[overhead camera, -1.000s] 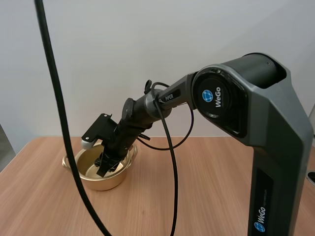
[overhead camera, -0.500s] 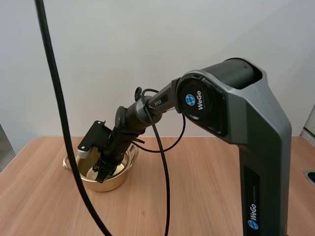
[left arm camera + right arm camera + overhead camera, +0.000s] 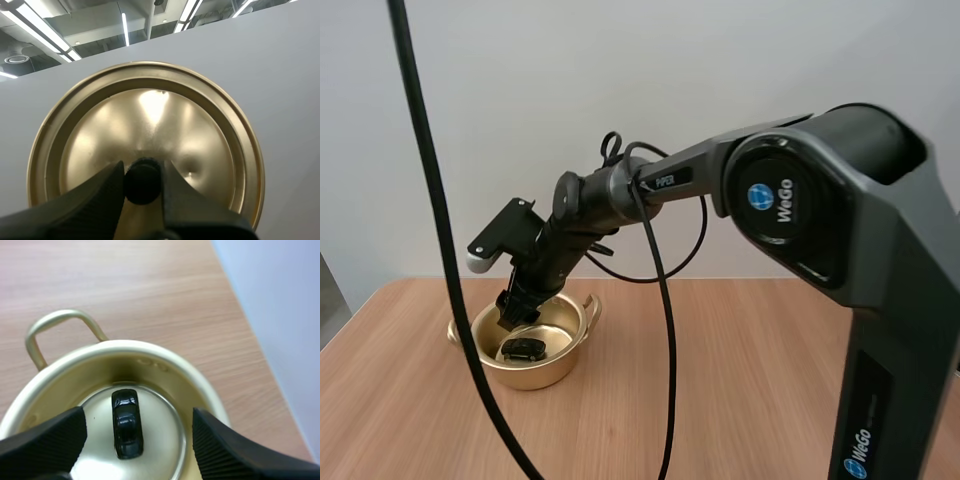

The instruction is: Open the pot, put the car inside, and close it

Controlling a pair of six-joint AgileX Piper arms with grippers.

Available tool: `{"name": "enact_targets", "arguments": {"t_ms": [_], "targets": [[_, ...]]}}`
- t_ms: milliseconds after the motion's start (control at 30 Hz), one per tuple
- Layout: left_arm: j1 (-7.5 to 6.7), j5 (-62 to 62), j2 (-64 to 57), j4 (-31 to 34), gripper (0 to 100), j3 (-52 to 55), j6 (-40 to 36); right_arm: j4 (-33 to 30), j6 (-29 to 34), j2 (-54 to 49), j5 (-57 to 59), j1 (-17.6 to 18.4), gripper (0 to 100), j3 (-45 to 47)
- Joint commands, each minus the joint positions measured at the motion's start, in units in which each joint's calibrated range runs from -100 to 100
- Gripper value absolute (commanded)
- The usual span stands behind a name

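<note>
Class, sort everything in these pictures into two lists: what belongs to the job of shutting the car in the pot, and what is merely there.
Job: pot, open; car, lying in the pot; lid, pinched by its knob in the left gripper; right gripper, open over the pot.
Merely there: table, under the pot.

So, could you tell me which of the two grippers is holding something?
The left gripper: its tips pinch the black knob of the gold lid. The right gripper stands open over the pot, the car lying free inside.
</note>
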Motion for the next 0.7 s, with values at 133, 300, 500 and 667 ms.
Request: {"name": "enact_targets", "arguments": {"t_ms": [133,300,500,667], "targets": [[0.05,-0.85,0.14,0.02,0,-0.04,0.04,-3.99,3.99,-16.26,3.18,-3.06,100,0.00],[0.05,0.36,1.98,1.72,0,-0.04,0.04,-8.86,8.54,-27.75,6.54,-7.86,100,0.00],[0.05,5.00,6.56,5.87,0,1.16,-0.73,-15.46,17.35,-41.67,8.79,-13.35,100,0.00],[0.05,9.29,8.72,4.06,0,5.06,-0.73,-20.32,20.86,-51.49,10.02,-17.32,100,0.00]]}}
